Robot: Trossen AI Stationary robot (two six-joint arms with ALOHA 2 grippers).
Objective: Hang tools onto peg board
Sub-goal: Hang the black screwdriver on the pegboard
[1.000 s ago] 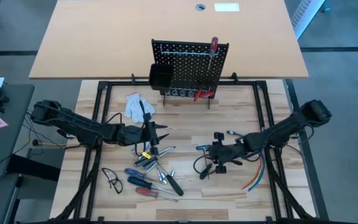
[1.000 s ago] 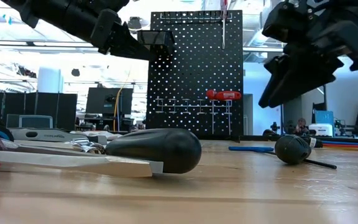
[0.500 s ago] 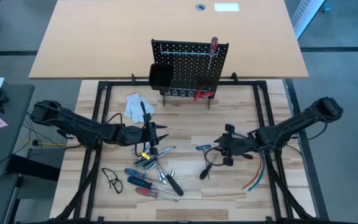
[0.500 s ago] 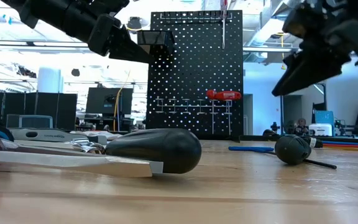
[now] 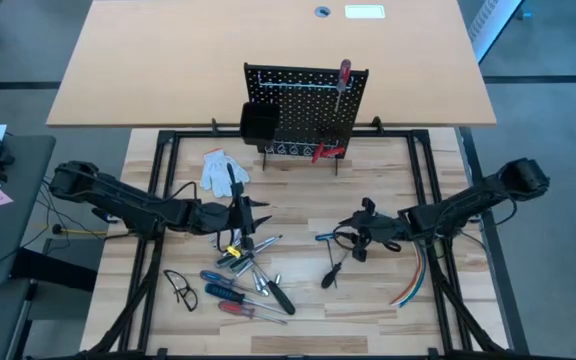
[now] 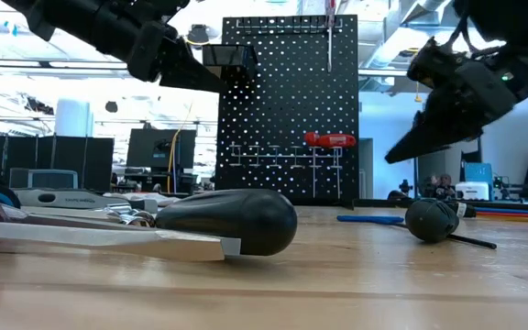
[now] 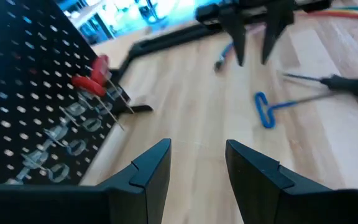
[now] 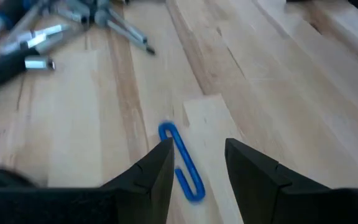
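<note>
The black peg board point(image 5: 306, 108) stands upright at the table's far side. A red screwdriver point(image 5: 344, 74) hangs on it, and red pliers point(image 5: 326, 152) sit at its bottom. My right gripper point(image 5: 353, 236) is open, slanting down well above the blue T-handle key point(image 8: 182, 163), whose handle loop lies on the table below the fingers, untouched. A black screwdriver point(image 5: 332, 271) lies near it. My left gripper point(image 5: 260, 214) is open and empty, held in the air above a pile of screwdrivers and silver bits point(image 5: 248, 272).
A white glove point(image 5: 218, 168) lies left of the board, which carries a black bin point(image 5: 259, 122). Glasses point(image 5: 180, 288) lie near the front left. Coloured cables point(image 5: 414, 276) lie at the right. A large black handle point(image 6: 229, 221) lies close in the low view.
My right gripper has gone a little toward the table's far edge and has tipped from pointing steeply down to slanting toward the table's left, ending over the blue key. The tools on the table have not moved.
</note>
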